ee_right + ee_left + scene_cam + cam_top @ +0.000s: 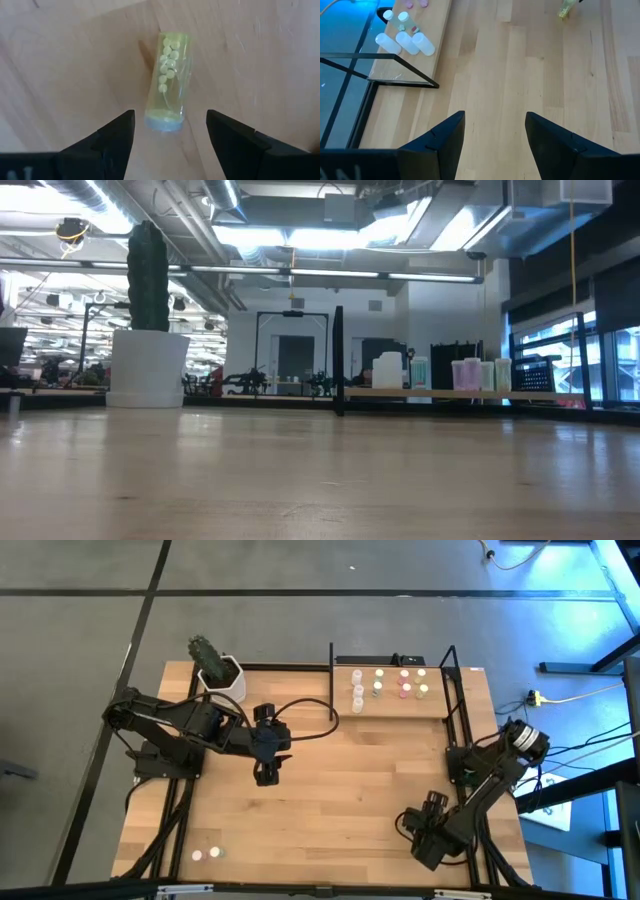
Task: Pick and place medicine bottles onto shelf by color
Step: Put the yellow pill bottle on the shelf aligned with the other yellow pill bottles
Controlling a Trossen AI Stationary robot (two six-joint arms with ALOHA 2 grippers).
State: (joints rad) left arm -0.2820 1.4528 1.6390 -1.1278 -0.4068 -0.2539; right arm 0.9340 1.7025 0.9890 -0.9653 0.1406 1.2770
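Yellow bottle (168, 82) — between open right fingers (235, 137)

A: What is the tabletop (340, 800) made of?
B: Pale wood in jointed strips, smooth, with a soft sheen in the low view.

A: And the shelf (395, 705)?
B: A light wooden board, matt, framed by thin black metal rods (380, 57).

A: The bottle (168, 80) under the right wrist camera?
B: Clear yellowish plastic, glossy, with small pale pills showing through its wall.

A: The bottles on the shelf (407, 42)?
B: Three are whitish, frosted-looking plastic; the others are clear plastic tinted green, pink or yellow.

A: The gripper fingers (115, 135)?
B: Dark, matt, smooth-faced plastic by the look.
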